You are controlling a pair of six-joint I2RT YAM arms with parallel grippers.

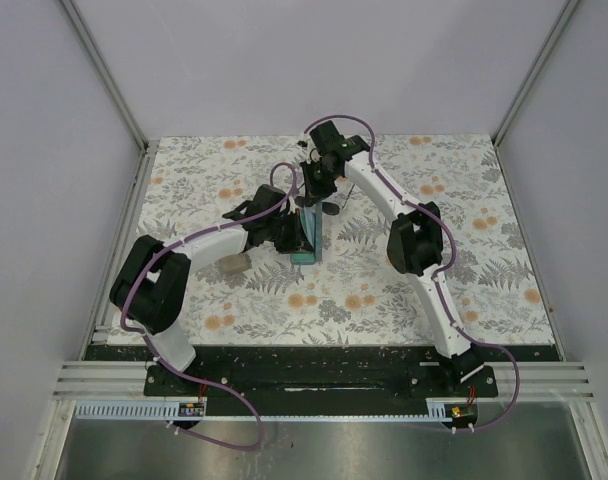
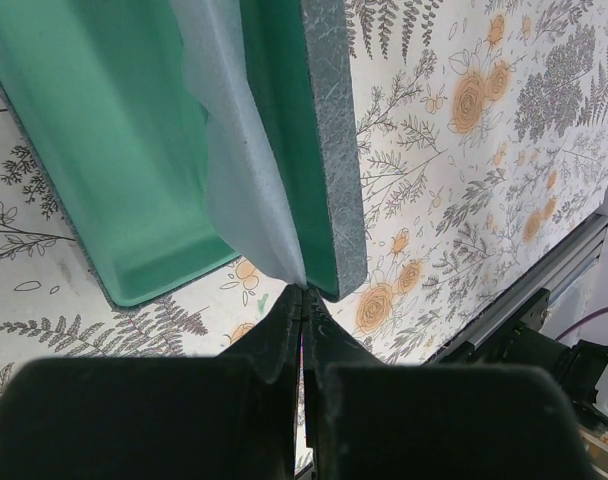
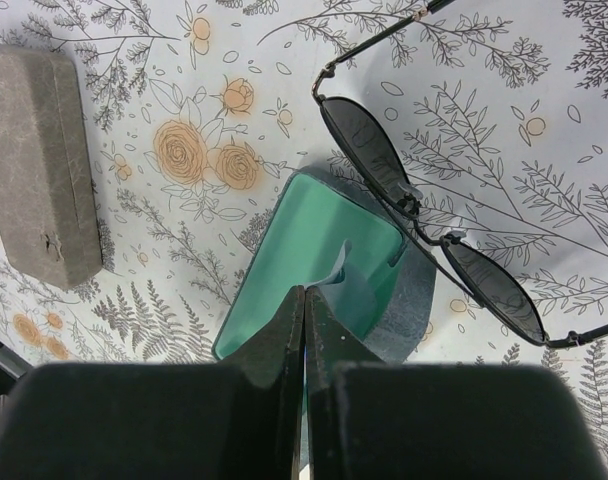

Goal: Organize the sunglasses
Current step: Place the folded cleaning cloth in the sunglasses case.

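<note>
Though left fingers [image 2: 279, 335] and right fingers [image 3: 279, 340] are both pressed together by the open teal case [image 3: 314, 250], the wire sunglasses [image 3: 394, 175] lie on the desk [image 3: 544, 130] just beside it. Likely light, springy, scratch-prone: pinch the bridge, not lenses.

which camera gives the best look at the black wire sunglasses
The right wrist view: the black wire sunglasses lie by the teal case, both lenses and bridge clear. In the top external view the arms largely cover them. The left wrist view shows only the case and a light-blue cloth.
</note>
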